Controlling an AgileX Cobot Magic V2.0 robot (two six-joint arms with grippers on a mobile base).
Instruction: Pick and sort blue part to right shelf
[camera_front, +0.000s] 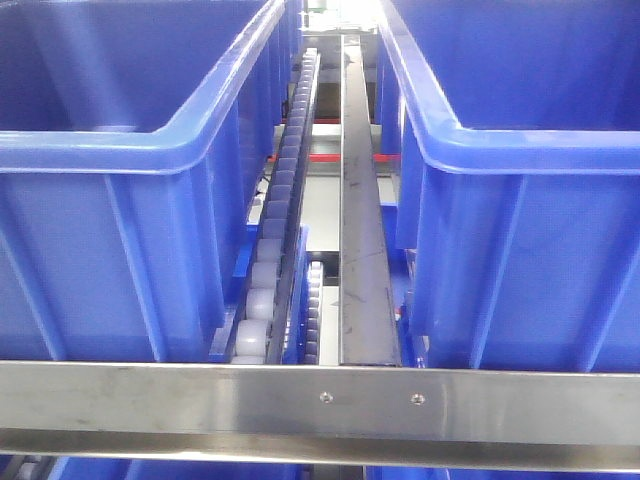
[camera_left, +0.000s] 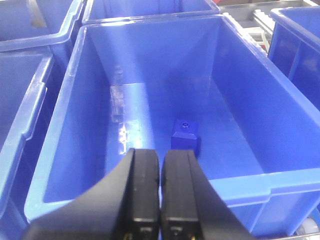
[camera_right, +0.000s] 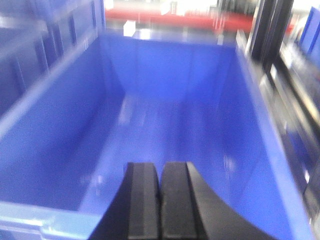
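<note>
Two big blue bins (camera_front: 120, 190) sit on the steel right shelf (camera_front: 320, 400), a grey roller track (camera_front: 275, 250) and divider strip (camera_front: 362, 250) between them. One small blue part (camera_left: 185, 136) lies on a bin floor, ungrasped, so the sorting looks barely begun. Both the left tool (camera_left: 160, 200) and right tool (camera_right: 160, 210) hover pressed together, holding nothing.

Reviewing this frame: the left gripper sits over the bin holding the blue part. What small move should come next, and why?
Probably open the left gripper first. Its fingers are pressed together with nothing between them, while the blue part lies on the floor of the bin just ahead of and below the fingertips. It cannot be grasped until the jaws spread; descending can follow. The right gripper is also shut, over a bin showing no part.
</note>
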